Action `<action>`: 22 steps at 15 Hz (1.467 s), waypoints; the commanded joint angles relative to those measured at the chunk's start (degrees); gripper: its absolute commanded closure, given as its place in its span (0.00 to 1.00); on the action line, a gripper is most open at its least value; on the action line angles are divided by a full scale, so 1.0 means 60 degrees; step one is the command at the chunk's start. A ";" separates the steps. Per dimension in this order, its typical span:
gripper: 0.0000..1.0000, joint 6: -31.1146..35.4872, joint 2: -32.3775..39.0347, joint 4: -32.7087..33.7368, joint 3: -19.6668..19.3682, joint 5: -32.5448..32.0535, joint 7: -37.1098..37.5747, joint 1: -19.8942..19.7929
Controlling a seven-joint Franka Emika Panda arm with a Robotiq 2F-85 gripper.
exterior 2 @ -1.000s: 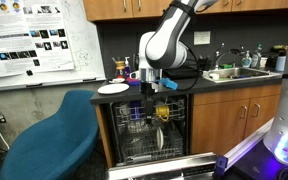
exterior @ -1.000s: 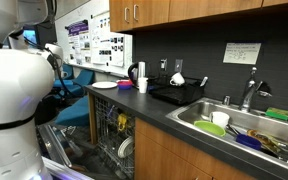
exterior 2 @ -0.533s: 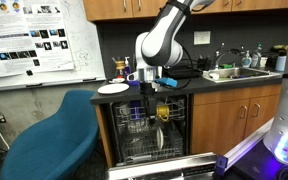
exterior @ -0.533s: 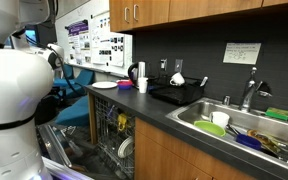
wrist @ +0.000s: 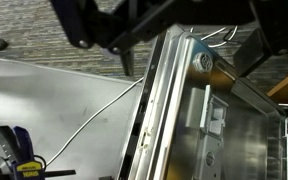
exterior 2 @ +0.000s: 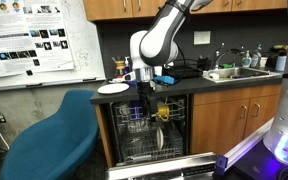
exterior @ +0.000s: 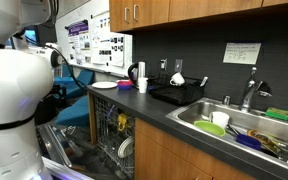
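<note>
The big white arm [exterior 2: 159, 35] bends down from up high, in front of the open dishwasher [exterior 2: 149, 130]. The dishwasher sits under the long dark counter [exterior: 174, 115], and a blue chair [exterior 2: 54, 135] stands near it. Far along the counter is the sink [exterior: 246, 115], and it is full of bowls and other dishes. Inside the dishwasher the top rack [exterior 2: 144, 115] looks partly filled, and a few plates [exterior: 125, 148] stand in the bottom one. A white plate [exterior 2: 113, 89] lies at the end of the counter, with a white cup [exterior: 142, 85] close by. The tool [exterior 2: 144, 95] hangs well out in front of the counter, above the open dishwasher door. Its fingers are spread. I cannot see anything in it. So it seems to me only some of the job is done: the door is down and some dishes are in, but the plate, the cup and the sink's pile are not in the racks
</note>
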 commanded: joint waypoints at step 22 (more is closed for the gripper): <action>0.00 -0.1231 0.2691 0.0171 0.0784 0.0092 -0.0367 -0.0301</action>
